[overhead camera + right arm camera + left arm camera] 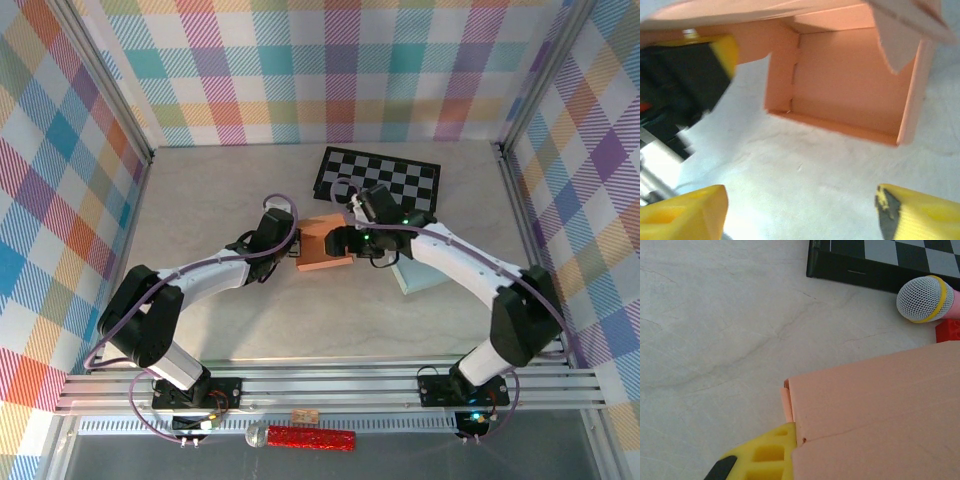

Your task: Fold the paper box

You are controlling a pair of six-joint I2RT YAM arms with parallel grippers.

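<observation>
Pale marbled table inside plaid walls. Salmon paper box open, interior bare. Right gripper spread wide; left gripper grip unclear.

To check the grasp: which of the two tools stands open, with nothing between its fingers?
The right tool: its yellow fingers stand wide apart, short of the paper box. The left tool has a finger against the box's edge.

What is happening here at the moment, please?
Two robot arms meet at a salmon-pink paper box. The left tool sits at its edge, one yellow finger against a panel; its grip is unclear. The right tool is open, facing the box's open side, where a flap hangs loose.
</observation>
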